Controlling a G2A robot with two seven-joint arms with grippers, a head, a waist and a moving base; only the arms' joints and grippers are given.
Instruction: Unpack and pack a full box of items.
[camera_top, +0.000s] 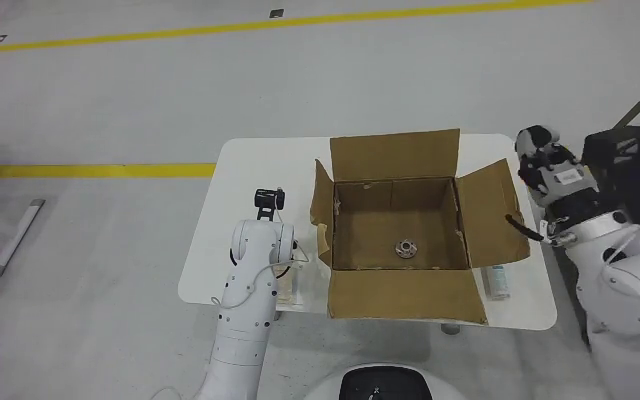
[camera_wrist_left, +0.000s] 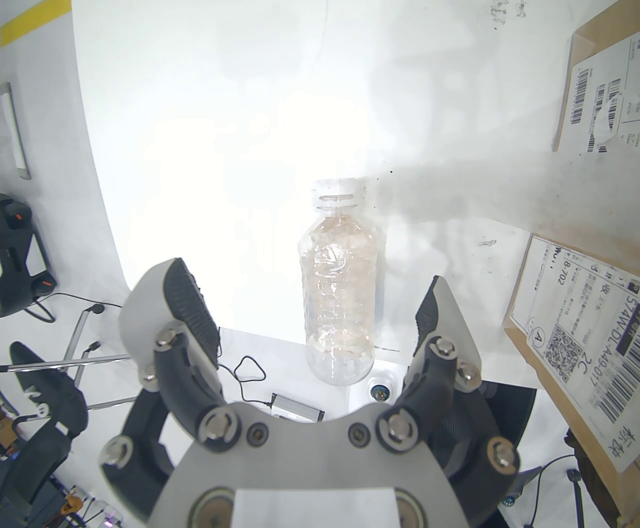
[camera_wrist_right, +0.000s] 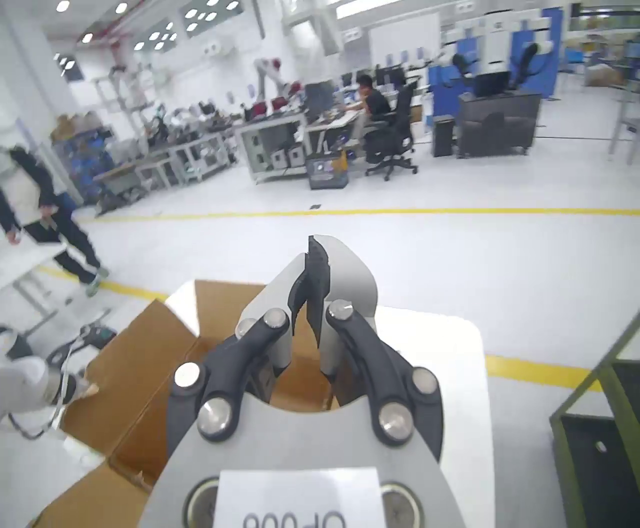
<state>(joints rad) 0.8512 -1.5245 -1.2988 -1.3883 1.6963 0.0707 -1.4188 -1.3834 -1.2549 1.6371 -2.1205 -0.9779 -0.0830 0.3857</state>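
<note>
An open cardboard box (camera_top: 400, 293) stands in the middle of the white table (camera_top: 250, 160). On the box floor lies a small metal ring-shaped part (camera_top: 405, 246). A clear plastic bottle (camera_wrist_left: 340, 295) lies on its side on the table left of the box, near the front edge. My left gripper (camera_wrist_left: 307, 295) hangs open just above it, one finger on each side, not touching. The left arm (camera_top: 262, 250) covers this spot from above. My right gripper (camera_wrist_right: 312, 270) is shut on nothing, held high over the table's right side beside the box's right flap (camera_top: 490, 210).
A small white and teal tube (camera_top: 497, 281) lies on the table by the box's right flap. Labelled box flaps (camera_wrist_left: 575, 330) stand close to the bottle. A green-framed cart (camera_wrist_right: 600, 425) stands off the table's right edge. The table's far left part is bare.
</note>
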